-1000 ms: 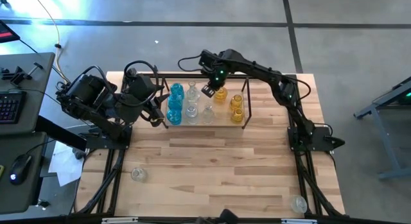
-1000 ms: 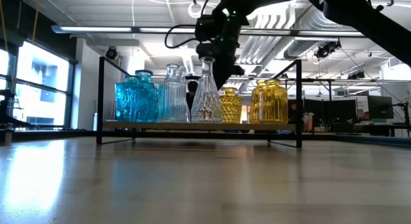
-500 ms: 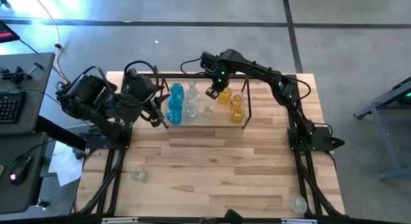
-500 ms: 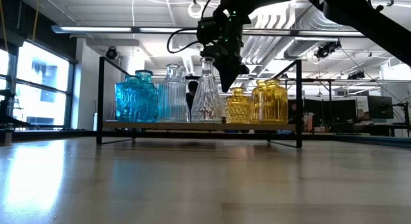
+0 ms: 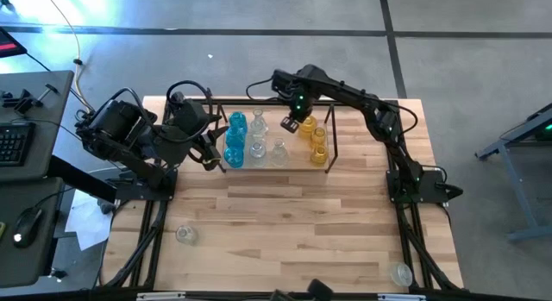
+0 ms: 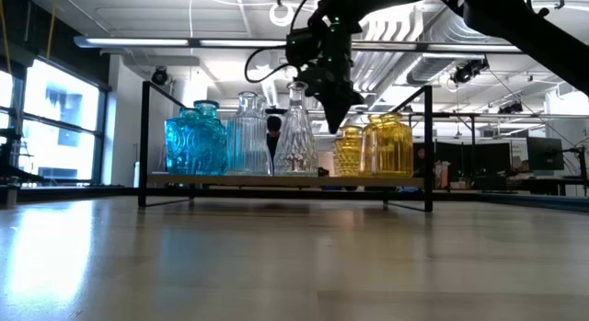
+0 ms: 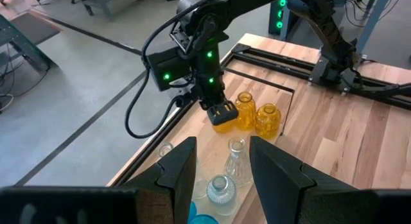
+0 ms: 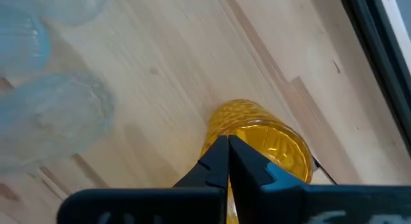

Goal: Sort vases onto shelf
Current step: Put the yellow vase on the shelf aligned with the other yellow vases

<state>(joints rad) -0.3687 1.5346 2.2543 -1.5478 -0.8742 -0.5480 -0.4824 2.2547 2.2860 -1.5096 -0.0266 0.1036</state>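
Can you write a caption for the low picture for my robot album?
Shut right gripper touches a small yellow glass vase on the black-rod shelf.

You're looking at glossy translucent glass vases in blue, clear and a textured amber-yellow, standing on a shelf of thin matt black metal rods with a pale wooden floor, set on a smooth light-wood plank table.
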